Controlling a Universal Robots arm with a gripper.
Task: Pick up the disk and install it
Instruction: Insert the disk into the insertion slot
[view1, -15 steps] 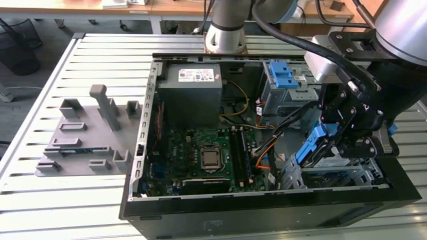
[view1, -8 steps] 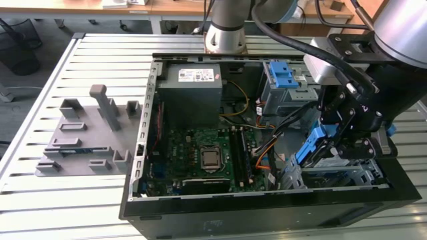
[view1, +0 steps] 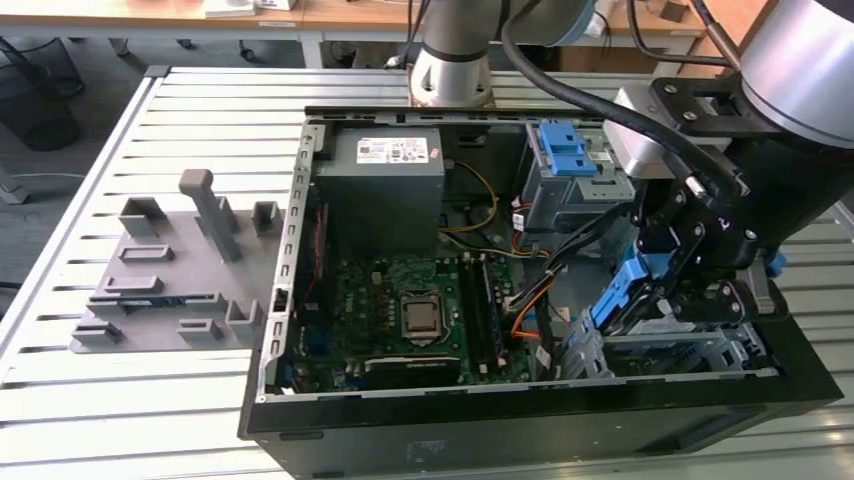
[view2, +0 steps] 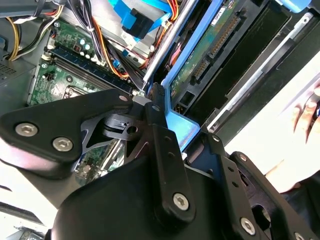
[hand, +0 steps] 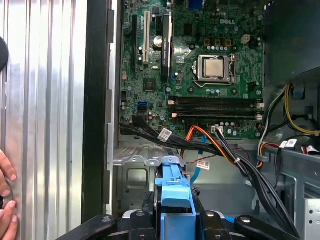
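Disk (view2: 212, 47) stands clamped between the fingers (view2: 161, 131), over the bay.

The case (view1: 534, 425) lies open on the table (view1: 134, 420). On the table, to the exterior view's left of the case, stands a rack (view1: 167, 270). The arm's base (view1: 454, 60) rises just beyond the case's far wall. Inside the case, the power supply (view1: 390, 165) sits at the far end and the motherboard (view1: 400, 320) near of it. A drive cage (view1: 567, 175) sits far on the exterior view's right, with a bay (view1: 667, 350) near of it. Cables (view1: 534, 290) run between motherboard and bay. The pincer (view1: 683, 295) hangs over the bay, gripping the tilted disk (view1: 621, 295). In the first wrist view a hand (hand: 6, 200) lies on the table outside the case.
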